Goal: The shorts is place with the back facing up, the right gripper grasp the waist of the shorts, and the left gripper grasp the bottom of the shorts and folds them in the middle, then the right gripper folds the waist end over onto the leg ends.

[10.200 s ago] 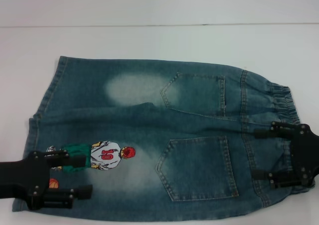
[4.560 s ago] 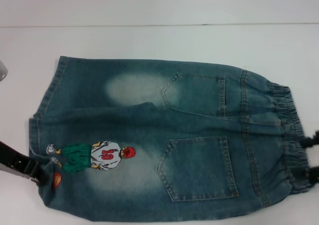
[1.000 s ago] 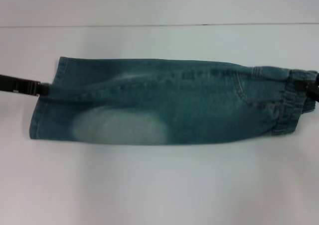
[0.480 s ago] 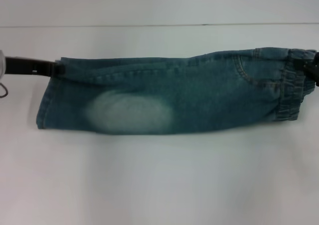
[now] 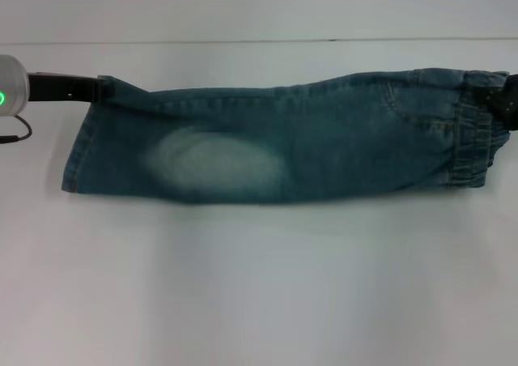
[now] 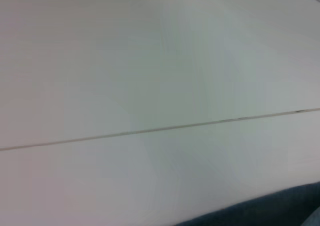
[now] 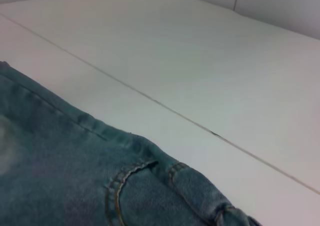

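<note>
Head view. The shorts (image 5: 275, 143), already folded lengthwise into a narrow band, lie across the middle of the white counter (image 5: 259, 285), long axis running from the counter's left side to its right. The leg ends (image 5: 79, 147) sit toward the left edge; the waist (image 5: 473, 131), with its gathered elastic, sits at the right edge.

The left gripper (image 5: 99, 91) reaches in from the left edge and meets the far corner of the leg ends, which is drawn up to it; it appears closed on that denim, though its fingertips are hidden by the cloth. The right gripper (image 5: 500, 100) meets the far corner of the waist at the right edge; how its fingers stand cannot be told.

Judgement: the coming fold carries the waist leftward along the long axis onto the leg ends. The right gripper is the arm nearer the waist, with the whole garment lying to its left.
</note>
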